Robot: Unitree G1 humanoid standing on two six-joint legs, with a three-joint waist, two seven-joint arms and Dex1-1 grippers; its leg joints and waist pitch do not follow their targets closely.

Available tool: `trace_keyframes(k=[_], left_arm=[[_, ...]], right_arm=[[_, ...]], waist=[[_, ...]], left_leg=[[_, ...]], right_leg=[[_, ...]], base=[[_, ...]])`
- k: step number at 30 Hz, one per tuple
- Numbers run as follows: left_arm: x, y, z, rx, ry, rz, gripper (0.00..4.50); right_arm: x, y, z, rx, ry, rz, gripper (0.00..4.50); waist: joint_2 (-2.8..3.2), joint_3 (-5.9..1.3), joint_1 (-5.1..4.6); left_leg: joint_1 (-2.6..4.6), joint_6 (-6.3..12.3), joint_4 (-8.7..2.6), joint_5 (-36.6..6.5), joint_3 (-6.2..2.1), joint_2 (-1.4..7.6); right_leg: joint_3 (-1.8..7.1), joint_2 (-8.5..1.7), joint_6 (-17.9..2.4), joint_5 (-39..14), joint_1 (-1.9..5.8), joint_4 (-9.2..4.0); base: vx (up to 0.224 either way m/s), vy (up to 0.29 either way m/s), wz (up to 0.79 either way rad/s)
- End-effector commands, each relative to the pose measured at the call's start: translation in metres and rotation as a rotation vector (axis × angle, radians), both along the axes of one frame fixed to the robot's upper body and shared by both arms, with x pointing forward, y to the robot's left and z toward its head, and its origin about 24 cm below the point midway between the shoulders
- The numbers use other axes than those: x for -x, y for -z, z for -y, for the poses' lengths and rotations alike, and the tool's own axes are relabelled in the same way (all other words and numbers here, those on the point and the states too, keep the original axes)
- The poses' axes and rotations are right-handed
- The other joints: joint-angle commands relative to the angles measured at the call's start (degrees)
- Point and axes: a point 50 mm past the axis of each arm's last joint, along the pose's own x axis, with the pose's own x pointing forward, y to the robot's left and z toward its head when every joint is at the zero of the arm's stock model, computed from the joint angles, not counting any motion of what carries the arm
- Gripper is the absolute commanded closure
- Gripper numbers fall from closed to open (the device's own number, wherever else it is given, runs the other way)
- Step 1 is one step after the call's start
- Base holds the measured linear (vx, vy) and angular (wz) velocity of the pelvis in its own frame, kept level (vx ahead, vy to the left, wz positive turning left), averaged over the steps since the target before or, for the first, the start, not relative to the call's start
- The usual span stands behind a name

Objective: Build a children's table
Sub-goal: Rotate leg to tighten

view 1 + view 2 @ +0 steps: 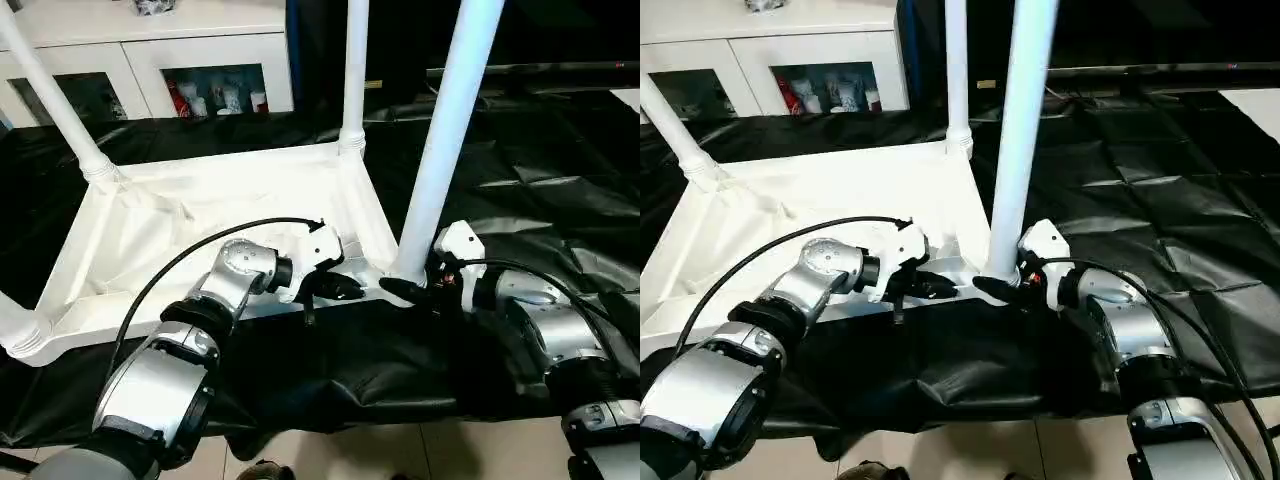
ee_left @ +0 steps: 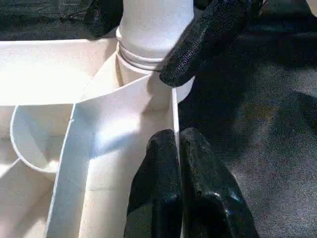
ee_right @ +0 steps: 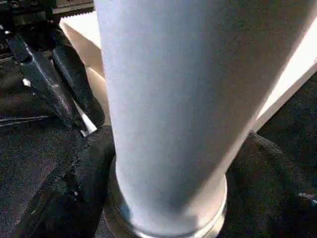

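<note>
1. With the tabletop (image 1: pixel 200 220) lying underside up on the black cloth (image 1: pixel 540 180), the near-right leg (image 1: pixel 440 150) stands upright in its corner socket, long axis vertical, its base right between the right gripper's (image 1: pixel 412 291) jaws.
2. Right jaws: spread wide, one black finger (image 3: pixel 64 198) on each side of the leg's base just above the collar; right wrist view shows the fingers hugging the tube, but whether they press it or stand just off it I cannot tell.
3. Right arm is the nearer one to this leg; forearm comes in low and roughly level from the side, jaws pointing sideways at the leg, across its axis.
4. Left gripper (image 1: pixel 335 288): jaws clenched, pinching the tabletop's thin near rim wall between the two pads (image 2: pixel 163 168), just beside the same corner socket.
5. Left forearm reaches forward over the table edge, wrist bent toward the corner; it looks like a steadying hold on the tabletop.
6. Other legs: two more stand in the far sockets (image 1: pixel 352 80), (image 1: pixel 55 100); a fourth base (image 1: pixel 22 335) sits at the near-left corner.
7. Judgement: next move depends on the right jaws staying square to the vertical leg, closing on the base to seat or twist it.
</note>
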Motion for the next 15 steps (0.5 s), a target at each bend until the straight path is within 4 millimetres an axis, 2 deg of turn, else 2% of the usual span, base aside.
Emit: trace_keyframes(k=[1,5,7,11,13,15], left_arm=[[0.0,-0.004,-0.005,-0.008,0.026,0.024,4.5],[0.0,-0.003,-0.006,-0.01,0.027,0.021,4.5],[0.0,-0.003,-0.006,-0.011,0.026,0.021,4.5],[-0.002,-0.002,-0.005,-0.014,-0.015,0.028,4.5],[-0.007,-0.004,0.001,0.003,-0.107,0.049,4.5],[-0.011,-0.005,0.005,0.01,-0.149,0.064,4.5]], right_arm=[[0.001,-0.003,0.0,-0.007,-0.013,0.012,1.25],[0.003,-0.002,0.0,-0.016,-0.026,0.004,1.44],[0.005,-0.001,-0.001,-0.019,-0.033,-0.004,1.7],[0.006,0.004,-0.002,-0.042,0.001,-0.018,1.8],[0.0,0.011,-0.004,-0.051,0.136,-0.017,1.81],[-0.003,0.016,-0.005,-0.049,0.212,-0.016,1.82]], waist=[[-0.84,-4.81,-0.07],[-0.83,-4.72,-0.07],[-0.85,-4.73,-0.06],[-0.97,-4.79,0.01],[-0.94,-4.66,-0.07],[-1.0,-4.56,-0.37]], left_leg=[[1.79,4.96,-3.92,-13.41,-2.46,4.18],[1.77,4.92,-3.96,-13.75,-2.5,4.2],[1.82,4.73,-3.99,-13.89,-2.51,4.21],[1.82,4.77,-3.95,-13.41,-2.5,4.23],[1.84,4.45,-4.04,-13.74,-2.51,4.28],[1.97,3.21,-4.07,-15.24,-2.53,4.1]], right_leg=[[2.61,-4.48,-13.37,-14.36,2.68,-3.25],[2.57,-4.46,-13.06,-15.47,2.66,-3.35],[2.57,-4.44,-12.91,-15.94,2.64,-3.41],[2.58,-4.46,-12.77,-15.85,2.61,-3.37],[2.61,-4.41,-12.69,-16.55,2.45,-3.41],[2.57,-4.47,-12.06,-19.43,2.28,-3.79]], base=[[0.0,0.0,0.0],[0.0,0.0,0.0],[0.0,0.0,0.0],[0.0,0.0,0.0],[0.0,0.0,0.0],[0.0,0.0,0.0]])
